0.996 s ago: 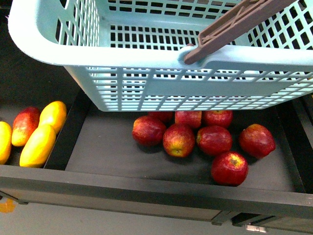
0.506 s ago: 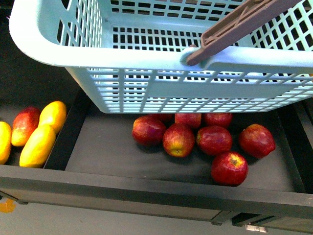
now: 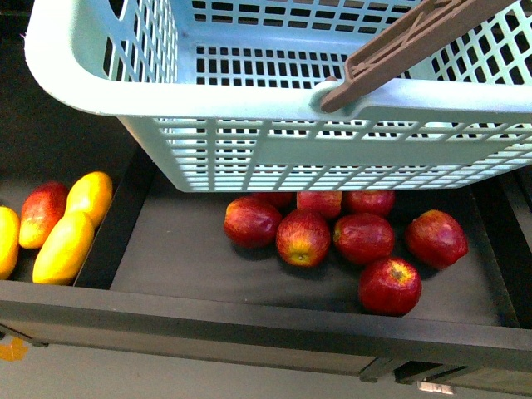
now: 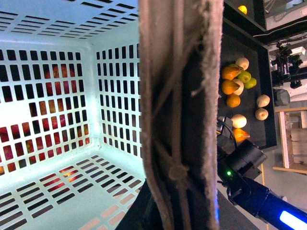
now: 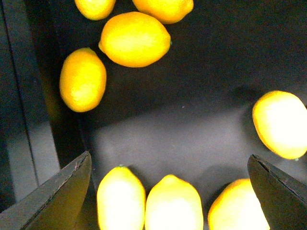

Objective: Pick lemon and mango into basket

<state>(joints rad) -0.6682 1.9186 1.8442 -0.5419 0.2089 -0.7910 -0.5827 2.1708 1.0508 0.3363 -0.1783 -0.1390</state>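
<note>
front view shows the basket (image 3: 208,91) has crept slightly rightward above the apples (image 3: 303,237), no fruit in it yet, right gripper (image 5: 169,154) gaping over a lemon (image 5: 173,203), left gripper's hold i cannot tell, mango (image 3: 65,247) off left

We've got the basket (image 3: 75,79) in pale teal, its walls a grid of dark slots, its handle (image 3: 399,46) a ribbed brown. We see the apples (image 3: 303,237) deep red, streaked yellow, on a matt black tray (image 3: 183,258). The mangoes (image 3: 64,247) glow yellow-orange, one blushed red. In our right wrist view, the lemons (image 5: 134,39) are bright, even yellow.
</note>
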